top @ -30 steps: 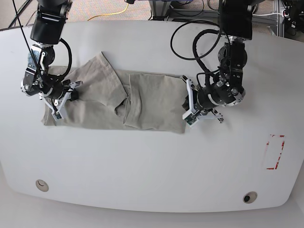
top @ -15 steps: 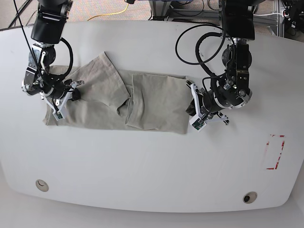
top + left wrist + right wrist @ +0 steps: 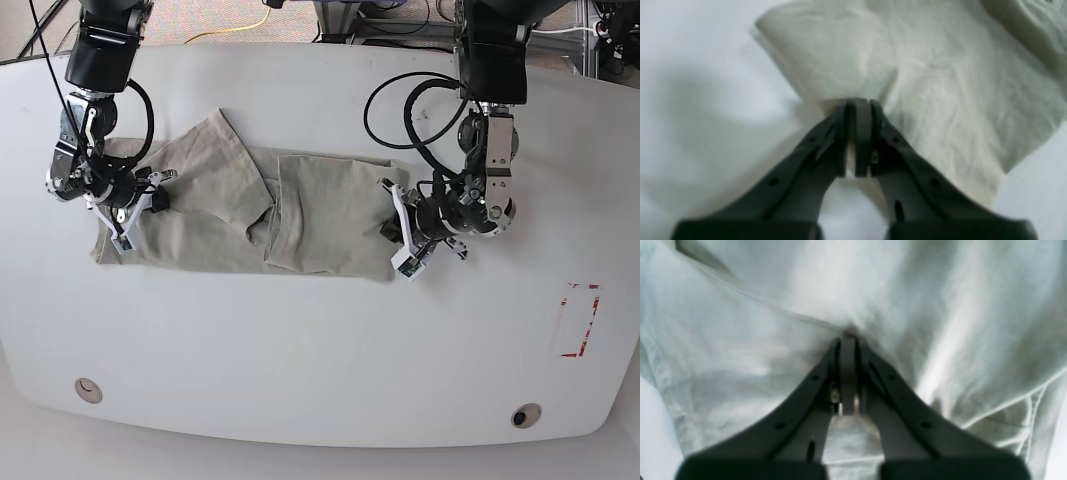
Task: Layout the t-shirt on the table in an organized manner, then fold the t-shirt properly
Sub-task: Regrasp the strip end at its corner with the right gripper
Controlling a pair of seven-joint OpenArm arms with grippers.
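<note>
The t-shirt [image 3: 245, 210], lying partly folded across the far-middle of the worktop [image 3: 300, 350], is being pinched at opposite ends by the left end effector [image 3: 400, 232] and right end effector [image 3: 130, 215], the left having shifted slightly.

One t-shirt [image 3: 240, 215] is being shown lying on one table [image 3: 320, 340]. Two grippers are being seen on the t-shirt: the left gripper [image 3: 392, 230] at one end, the right gripper [image 3: 135, 208] at the other. Two round holes [image 3: 88, 390] and one red rectangle [image 3: 578, 320] are being counted on the table beside the t-shirt.
</note>
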